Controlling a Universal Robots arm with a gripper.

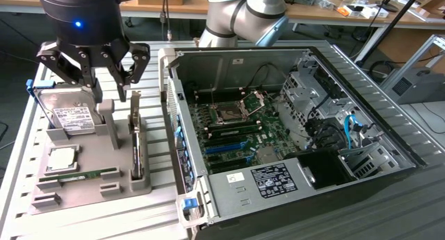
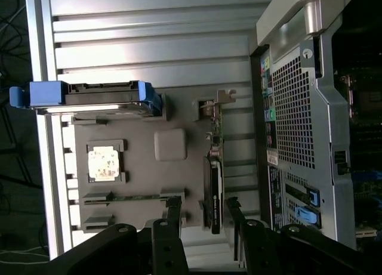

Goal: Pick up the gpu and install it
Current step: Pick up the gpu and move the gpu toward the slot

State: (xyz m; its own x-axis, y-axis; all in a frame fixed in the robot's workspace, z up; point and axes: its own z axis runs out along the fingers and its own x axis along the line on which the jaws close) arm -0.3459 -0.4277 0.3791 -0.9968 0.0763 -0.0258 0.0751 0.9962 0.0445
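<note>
Slatted tabletop [image 1: 104, 222] carries a grey tray [image 1: 76, 193] beside the open computer case [image 1: 230, 198].

Exterior view: gripper [image 1: 109, 91] hangs open over the tray. The gpu [image 1: 136, 141] stands on edge in its slot just below, likely so the fingers can straddle the thin card.

Wrist view: gpu [image 2: 213, 185] lies between the spread fingers [image 2: 173, 210], apparently untouched.

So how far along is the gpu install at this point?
Nothing looks done yet: the gpu stands on edge in the grey holder, outside the computer case. In hand: the open fingers hover above the card, not gripping it. Left: the pickup and the install.
</note>
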